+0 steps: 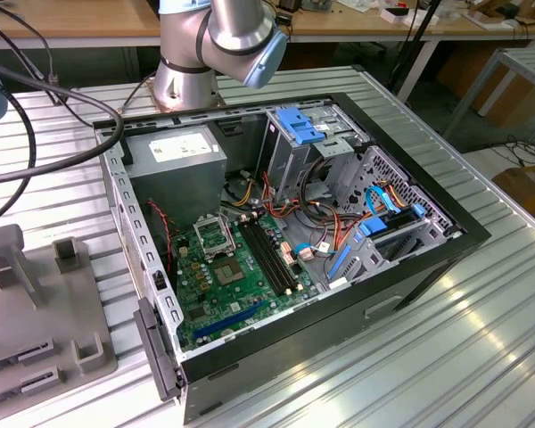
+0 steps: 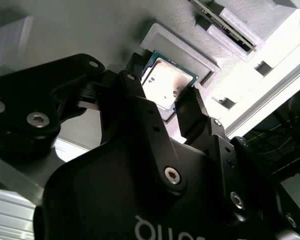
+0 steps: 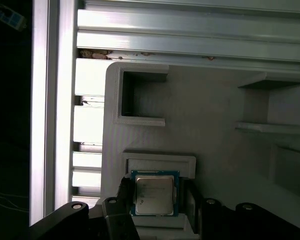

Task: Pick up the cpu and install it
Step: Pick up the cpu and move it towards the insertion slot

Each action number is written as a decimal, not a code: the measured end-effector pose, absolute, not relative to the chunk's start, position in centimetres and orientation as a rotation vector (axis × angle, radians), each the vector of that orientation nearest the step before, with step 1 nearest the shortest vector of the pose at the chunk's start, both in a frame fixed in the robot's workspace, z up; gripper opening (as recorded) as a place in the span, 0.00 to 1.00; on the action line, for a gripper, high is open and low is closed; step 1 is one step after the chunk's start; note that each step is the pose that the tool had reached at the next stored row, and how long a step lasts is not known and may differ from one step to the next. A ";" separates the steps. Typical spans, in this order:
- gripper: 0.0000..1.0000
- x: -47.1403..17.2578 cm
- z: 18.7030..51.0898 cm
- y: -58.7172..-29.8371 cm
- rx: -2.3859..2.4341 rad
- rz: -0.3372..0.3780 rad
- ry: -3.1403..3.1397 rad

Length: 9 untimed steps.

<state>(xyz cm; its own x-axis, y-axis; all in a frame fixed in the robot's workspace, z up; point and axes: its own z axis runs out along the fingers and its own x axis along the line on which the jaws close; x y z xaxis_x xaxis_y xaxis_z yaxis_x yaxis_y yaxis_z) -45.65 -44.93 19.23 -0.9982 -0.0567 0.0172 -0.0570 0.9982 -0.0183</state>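
Second wrist view: I see the gripper part open around the cpu, fingers at two sides (gray holder just behind).

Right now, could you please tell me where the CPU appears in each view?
First wrist view: the CPU sits in a raised nest on the grey fixture plate, near a square pocket.
Second wrist view: the CPU sits in that same nest, its metal lid glaring bright.
Exterior view: the shared landmark, the grey fixture plate, lies at the exterior view's left beside the computer case.
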 end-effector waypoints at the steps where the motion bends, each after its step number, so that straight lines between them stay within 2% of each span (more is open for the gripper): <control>1: 0.55 -45.7 19.2 -44.9 0.091 0.029 -3.123; 9: 0.55 -45.7 19.3 -44.9 0.139 0.029 -3.122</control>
<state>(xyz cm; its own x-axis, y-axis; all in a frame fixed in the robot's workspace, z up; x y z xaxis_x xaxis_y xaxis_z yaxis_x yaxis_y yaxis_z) -45.69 -44.94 19.25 -0.9959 -0.0886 0.0172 -0.0889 0.9959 -0.0175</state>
